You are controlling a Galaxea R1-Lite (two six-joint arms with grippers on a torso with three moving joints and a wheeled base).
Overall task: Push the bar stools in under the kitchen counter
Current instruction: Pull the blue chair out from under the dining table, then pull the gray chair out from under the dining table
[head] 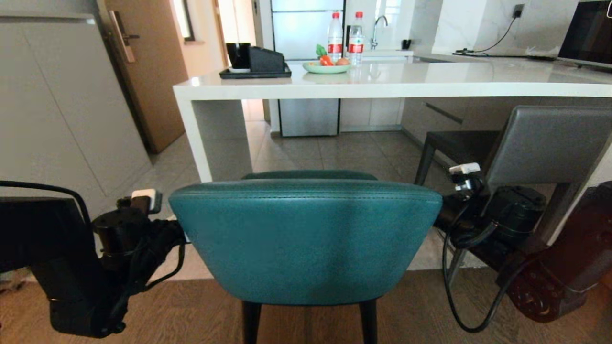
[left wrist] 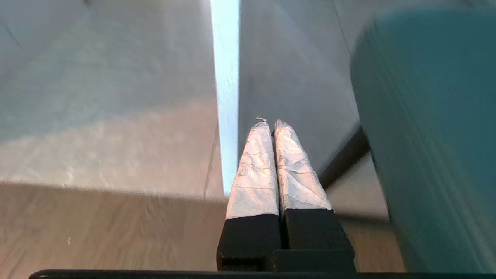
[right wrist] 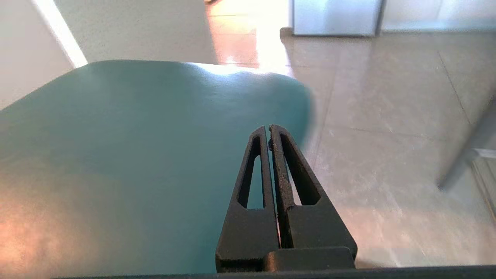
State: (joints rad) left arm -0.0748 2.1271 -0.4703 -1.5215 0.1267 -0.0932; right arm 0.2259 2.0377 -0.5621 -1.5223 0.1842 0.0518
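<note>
1. Nearest the head camera, the teal bar stool [head: 306,241] stands centred in front of the robot, its rounded back facing the camera and two thin black legs showing below on the wood floor [head: 143,315].
2. The left gripper [left wrist: 270,124] sits at the stool's left edge; in the left wrist view its white-wrapped fingers [left wrist: 254,170] are pressed together with nothing between them, and the teal back lies just beside them.
3. The right gripper [right wrist: 269,128] is at the stool's right edge; in the right wrist view its black fingers [right wrist: 298,174] are closed on each other, empty, over the edge of the teal back. Whether either gripper touches the leather cannot be told.
4. The teal seat's front edge reaches towards the kitchen counter [head: 392,86], but its back stands well clear of the slab, on the near side.
5. To the right, the dark grey bar stool [head: 540,143] stands with its seat partly under the counter and its rectangular back outside the edge.
6. The white counter slab runs across the view, with its slanted side panel [head: 196,138] at the left end.
7. On the counter stand a black tray [head: 256,73] with a dark box, a green plate [head: 326,68] of produce and two water bottles [head: 345,38].
8. Behind are a sink tap [head: 379,28] and a wooden door [head: 143,71].
</note>
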